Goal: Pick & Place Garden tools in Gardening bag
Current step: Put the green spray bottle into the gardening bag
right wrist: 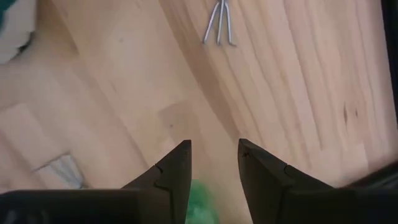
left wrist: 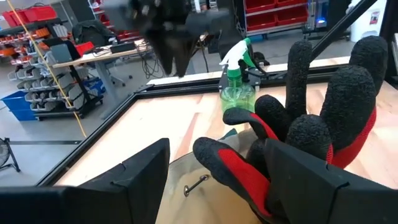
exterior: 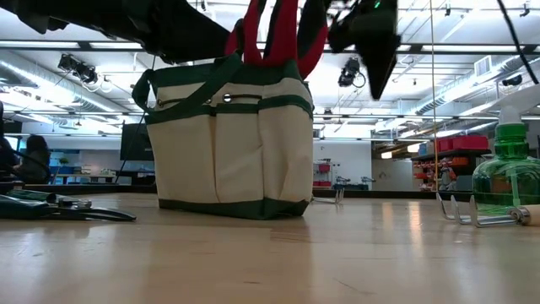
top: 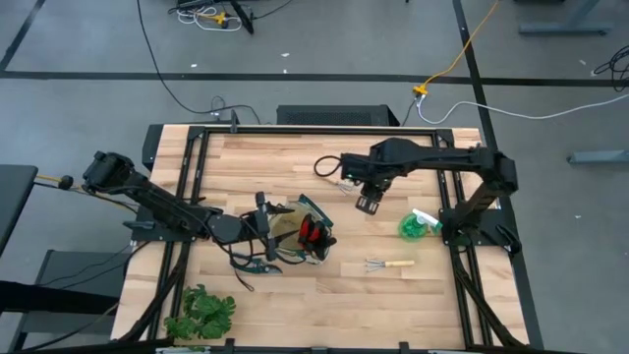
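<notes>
Left gripper (top: 263,228): it is sitting right at the bag, and its fingers (left wrist: 140,177) are standing wide apart with nothing between them.

Gloves (left wrist: 311,124): the red-and-black gloves are sticking up out of the bag, just past the left fingertips (one dark finger is touching the red cuff, as far as the left wrist view shows).

Bag (exterior: 228,143): the beige bag with green trim is standing up on the table, right under the left fingers.

Right gripper (top: 368,203): it is hanging over bare wood, well apart from the bag, and its fingers (right wrist: 174,174) are parted with a small gap and nothing in it.

Rake (top: 389,264): the small rake with a wooden handle is lying flat on the table, out ahead of the right fingers.

Spray bottle (top: 417,225): the green bottle with a white top is standing near the right gripper, off to its side.

Shears (exterior: 67,209): the dark shears are lying on the table next to the bag, near the left gripper.

Plant (top: 201,315): the leafy plant is sitting at the table corner, far from both sets of fingers.
</notes>
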You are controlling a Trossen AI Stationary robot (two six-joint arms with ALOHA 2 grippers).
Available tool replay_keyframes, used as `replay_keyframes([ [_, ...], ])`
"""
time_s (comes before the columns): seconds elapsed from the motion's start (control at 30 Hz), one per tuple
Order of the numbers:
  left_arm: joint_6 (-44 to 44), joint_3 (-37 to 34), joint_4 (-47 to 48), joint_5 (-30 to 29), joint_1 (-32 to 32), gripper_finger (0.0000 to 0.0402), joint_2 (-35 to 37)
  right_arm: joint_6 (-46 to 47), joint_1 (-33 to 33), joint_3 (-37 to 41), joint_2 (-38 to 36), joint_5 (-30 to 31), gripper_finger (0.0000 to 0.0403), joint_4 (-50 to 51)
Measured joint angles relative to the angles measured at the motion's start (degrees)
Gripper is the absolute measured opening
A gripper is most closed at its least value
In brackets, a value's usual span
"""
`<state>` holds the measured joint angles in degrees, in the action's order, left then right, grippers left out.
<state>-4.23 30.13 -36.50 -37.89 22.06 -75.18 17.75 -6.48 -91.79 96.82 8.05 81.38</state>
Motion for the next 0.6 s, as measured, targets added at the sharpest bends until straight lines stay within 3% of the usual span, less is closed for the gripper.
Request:
replay_keyframes([
  [0.6, 0.0, 0.0, 0.4, 0.0, 0.0, 0.027, 0.0, 28.3, 17.8, 0.2, -15.9, 5.3, 0.0132, 8.4],
])
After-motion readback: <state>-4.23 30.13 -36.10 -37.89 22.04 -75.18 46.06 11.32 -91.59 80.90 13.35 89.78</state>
